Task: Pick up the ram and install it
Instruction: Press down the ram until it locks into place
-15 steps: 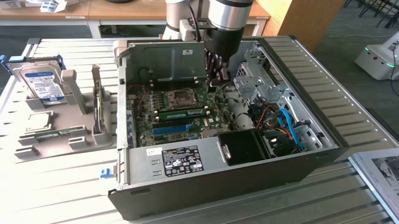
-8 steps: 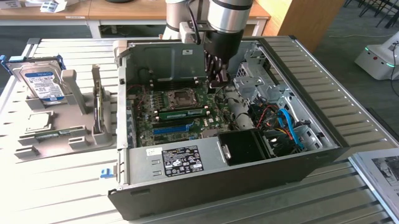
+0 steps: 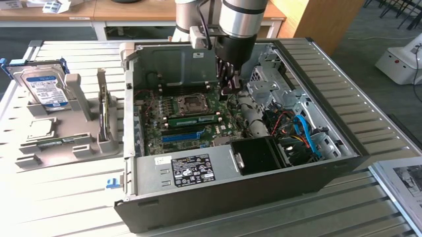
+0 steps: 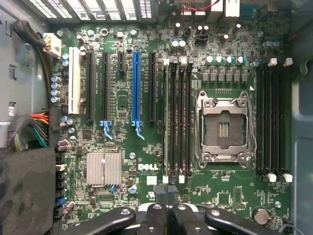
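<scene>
Currently the gripper (image 3: 228, 91) is hanging clenched, holding nothing, above the motherboard (image 4: 146, 147), while the ram (image 3: 192, 118) is lying along 1 slot near the processor socket (image 4: 224, 128). If the ram is sitting only half-latched, any uneven push is risking a tilted stick or bent contacts.

Closed hand (image 4: 168, 196) above motherboard (image 4: 161, 127), blue slot (image 4: 136, 88)

You are looking at white "DELL" lettering printed on the green motherboard (image 4: 146, 169), beside the finned heatsink in the wrist view. The black label (image 3: 191, 169) on the power supply and the hard drive's blue-white label (image 3: 45, 91) are showing print too small to read.
</scene>
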Robot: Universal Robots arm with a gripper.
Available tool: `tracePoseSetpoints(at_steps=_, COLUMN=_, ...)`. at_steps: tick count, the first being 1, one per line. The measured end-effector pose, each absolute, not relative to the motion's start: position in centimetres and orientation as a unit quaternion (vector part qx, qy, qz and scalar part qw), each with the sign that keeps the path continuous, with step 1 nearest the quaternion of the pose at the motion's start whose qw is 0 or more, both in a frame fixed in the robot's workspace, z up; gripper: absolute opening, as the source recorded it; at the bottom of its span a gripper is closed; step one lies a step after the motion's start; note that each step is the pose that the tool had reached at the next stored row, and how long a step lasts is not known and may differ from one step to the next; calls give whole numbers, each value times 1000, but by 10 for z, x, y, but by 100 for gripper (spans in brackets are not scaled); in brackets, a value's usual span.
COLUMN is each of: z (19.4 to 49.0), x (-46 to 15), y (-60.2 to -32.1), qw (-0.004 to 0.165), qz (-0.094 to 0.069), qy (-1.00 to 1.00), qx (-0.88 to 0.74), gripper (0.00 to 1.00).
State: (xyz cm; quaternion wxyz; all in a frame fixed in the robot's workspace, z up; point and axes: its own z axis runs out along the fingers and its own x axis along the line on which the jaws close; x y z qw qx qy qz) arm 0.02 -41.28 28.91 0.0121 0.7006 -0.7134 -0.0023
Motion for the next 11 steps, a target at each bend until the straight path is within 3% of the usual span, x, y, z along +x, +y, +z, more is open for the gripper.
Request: tracePoseSetpoints(at_steps=11, z=281, x=0, y=-413, qw=12, qz=-2, qy=-713, qx=701, gripper=10)
